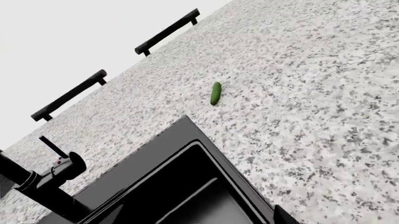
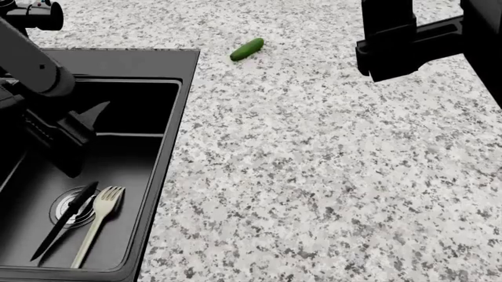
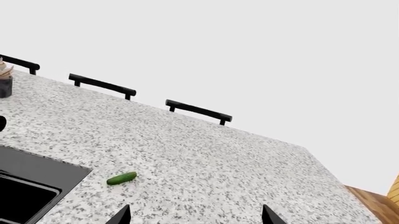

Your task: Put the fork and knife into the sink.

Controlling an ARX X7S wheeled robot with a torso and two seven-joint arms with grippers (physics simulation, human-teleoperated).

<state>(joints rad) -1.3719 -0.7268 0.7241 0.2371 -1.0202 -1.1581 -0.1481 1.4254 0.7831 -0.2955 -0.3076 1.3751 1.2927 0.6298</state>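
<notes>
The cream-white fork and the black-handled knife lie side by side on the floor of the black sink, across its round silver drain. My left gripper hangs open over that basin, above and beyond the two utensils, with nothing between its fingers. In the left wrist view the left gripper looks out across the counter; fork and knife are out of that view. My right gripper stands open and empty above the granite counter, well to the right of the sink.
A small green cucumber lies on the speckled counter just past the sink's far right corner. The black faucet rises at the sink's back edge. Black cabinet handles line the white wall behind. The right arm hangs over the counter's far right.
</notes>
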